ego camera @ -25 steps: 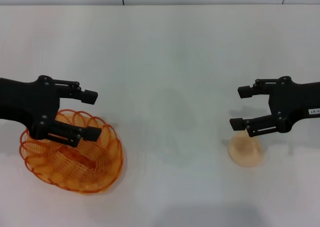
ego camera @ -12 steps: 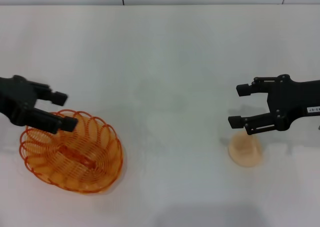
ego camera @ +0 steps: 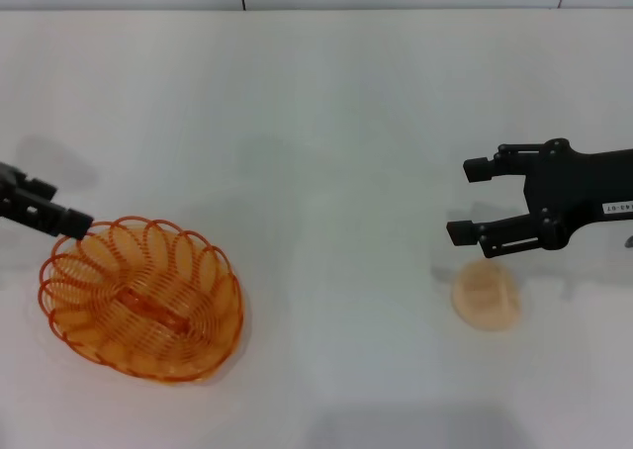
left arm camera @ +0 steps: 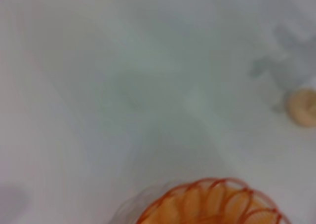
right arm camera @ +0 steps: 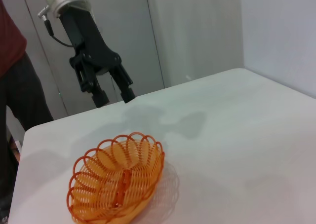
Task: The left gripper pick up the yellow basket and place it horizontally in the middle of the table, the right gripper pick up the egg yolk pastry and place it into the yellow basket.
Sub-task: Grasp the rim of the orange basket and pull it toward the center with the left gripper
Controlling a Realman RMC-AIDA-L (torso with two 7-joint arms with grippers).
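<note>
Your left pincer (right arm camera: 112,92) has pulled back off the orange basket (ego camera: 141,298), fingers spread and empty; the basket sits at the bench's (ego camera: 326,123) left, not the middle. Your right pincer (ego camera: 471,200) hovers spread above the egg yolk pastry (ego camera: 487,297).

— Looks like a robot test lab, doesn't it?
— Yes: a bare white table (right arm camera: 256,135), plain grey wall panels (right arm camera: 187,31) behind, and someone in a dark red shirt (right arm camera: 10,31) standing at the table's edge.
</note>
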